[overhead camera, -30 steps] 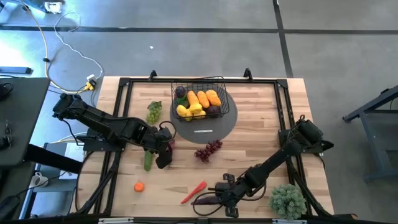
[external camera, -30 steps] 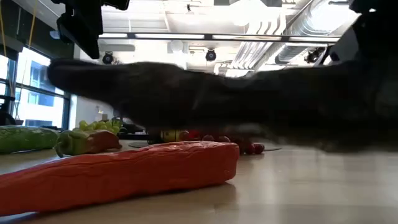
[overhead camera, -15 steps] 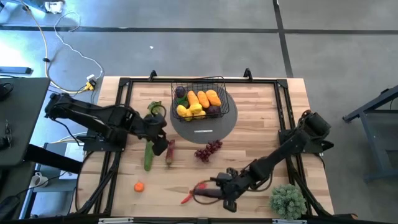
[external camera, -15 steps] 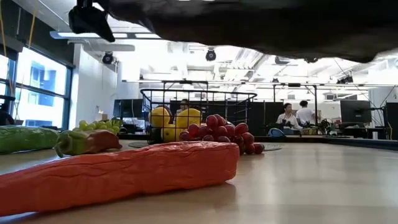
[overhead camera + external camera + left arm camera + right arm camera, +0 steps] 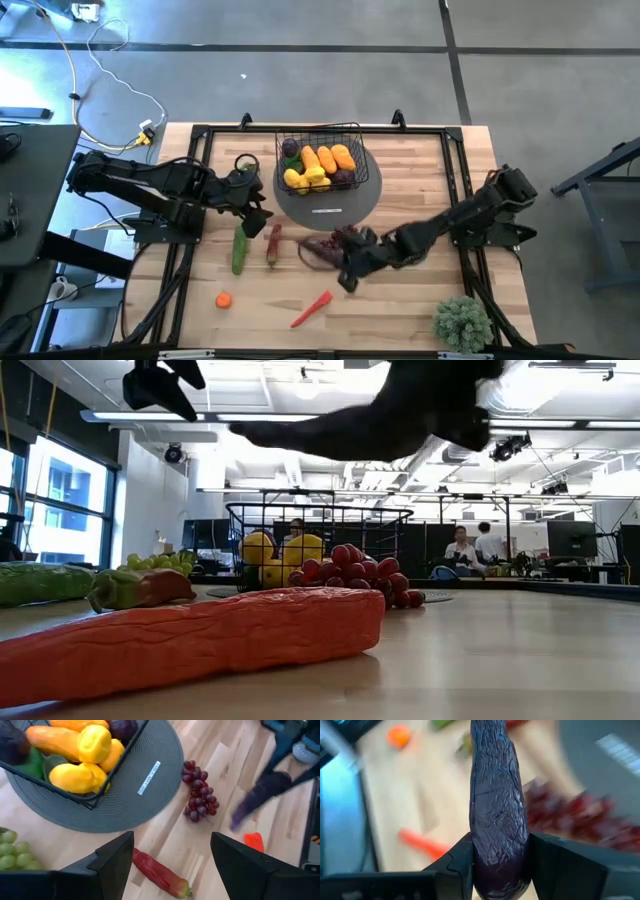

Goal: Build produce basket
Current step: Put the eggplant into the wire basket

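Note:
The black wire basket (image 5: 320, 160) stands on a grey round mat (image 5: 330, 205) and holds lemons, orange pieces and dark fruit. My right gripper (image 5: 345, 262) hangs over the table's middle, shut on a purple eggplant (image 5: 318, 250), just above the purple grapes (image 5: 199, 800). My left gripper (image 5: 250, 203) stands open and raised at the mat's left edge, holding nothing. Lying flat on the table are a red chilli (image 5: 272, 243), a green cucumber (image 5: 238, 250), green grapes (image 5: 11, 852), a red-orange carrot (image 5: 311, 309) and a small orange fruit (image 5: 223, 299). My right gripper pinches the eggplant's end (image 5: 497, 867) between its two fingers (image 5: 455, 867), one on each side. The fingers slant down toward the table's left, and the eggplant sticks out beyond them along their line. It is lifted clear of the table.
A bushy green potted plant (image 5: 462, 322) stands at the near right corner. A black frame (image 5: 200, 135) runs round the table's edges. People sit far off in the room behind (image 5: 462, 545). Bare wood lies on the table's right half.
My right gripper has lifted the eggplant off the table by the near edge. It carried it up and toward the far edge, over the purple grapes, rolling as it went. My left gripper, still open, has risen and drawn back toward the far left, away from the chilli.

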Motion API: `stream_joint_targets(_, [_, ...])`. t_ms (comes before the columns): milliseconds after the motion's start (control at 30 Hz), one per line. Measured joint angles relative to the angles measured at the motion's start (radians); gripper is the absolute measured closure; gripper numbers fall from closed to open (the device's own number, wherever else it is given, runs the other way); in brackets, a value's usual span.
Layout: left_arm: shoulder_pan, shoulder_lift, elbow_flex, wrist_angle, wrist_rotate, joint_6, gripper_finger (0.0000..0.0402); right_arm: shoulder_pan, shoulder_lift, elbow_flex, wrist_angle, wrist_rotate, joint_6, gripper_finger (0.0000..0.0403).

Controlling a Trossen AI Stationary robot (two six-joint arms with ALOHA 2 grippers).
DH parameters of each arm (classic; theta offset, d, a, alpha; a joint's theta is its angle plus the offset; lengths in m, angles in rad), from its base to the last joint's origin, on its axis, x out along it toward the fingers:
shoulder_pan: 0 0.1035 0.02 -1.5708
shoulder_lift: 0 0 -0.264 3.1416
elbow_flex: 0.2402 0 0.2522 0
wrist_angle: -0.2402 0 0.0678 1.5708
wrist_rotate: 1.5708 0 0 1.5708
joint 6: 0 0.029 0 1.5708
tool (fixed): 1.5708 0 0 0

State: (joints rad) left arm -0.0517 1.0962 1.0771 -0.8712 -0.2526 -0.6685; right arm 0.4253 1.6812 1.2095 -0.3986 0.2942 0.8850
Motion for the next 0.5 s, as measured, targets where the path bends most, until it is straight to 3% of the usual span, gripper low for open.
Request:
stream_joint_targets(200, [0.0, -0.004, 0.0, 0.001, -0.054, 0.036, 0.0147, -0.118, -0.035, 0.0, -0.038, 0.129, -0.005, 0.0288])
stream_joint_targets(500, [0.0, -0.005, 0.0, 0.002, -0.146, 0.06, 0.0147, -0.334, -0.055, -0.001, -0.057, 0.109, -0.196, 0.0288])
